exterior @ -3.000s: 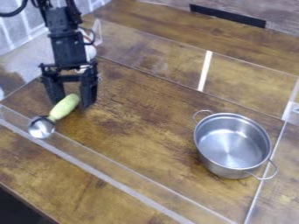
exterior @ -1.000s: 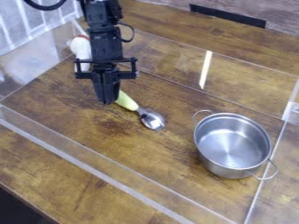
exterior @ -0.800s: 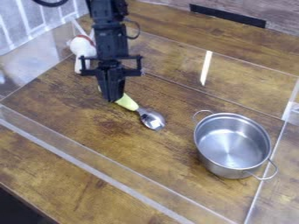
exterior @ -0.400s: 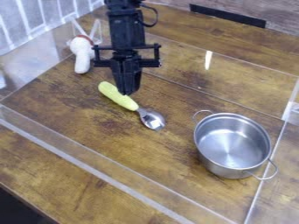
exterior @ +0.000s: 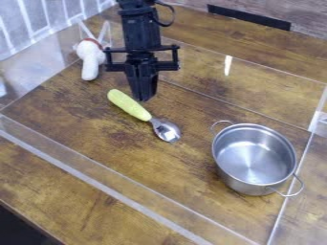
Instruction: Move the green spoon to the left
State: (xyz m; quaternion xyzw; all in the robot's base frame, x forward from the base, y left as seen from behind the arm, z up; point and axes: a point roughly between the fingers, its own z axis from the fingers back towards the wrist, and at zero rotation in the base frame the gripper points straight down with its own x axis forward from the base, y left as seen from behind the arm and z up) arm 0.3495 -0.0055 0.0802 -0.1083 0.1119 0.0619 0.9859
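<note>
Camera view: green spoon [exterior: 138, 110] lies just below the closed pincer [exterior: 144, 93].

View count: a single camera view, so nothing is shared with a second view.
Position: raised above the dark brown wooden table [exterior: 76, 206], off its near edge.
Direction: it looks down and across the tabletop at a slant, towards the far side where a pale slatted panel [exterior: 38, 21] stands at upper left.
Nearness: moderately close; the round shiny steel pot [exterior: 254, 157] sits lower right, the black robot arm [exterior: 138, 29] is cut off by the top edge.
Framing: the clear plastic wall [exterior: 128, 203] crosses the foreground diagonally.
</note>
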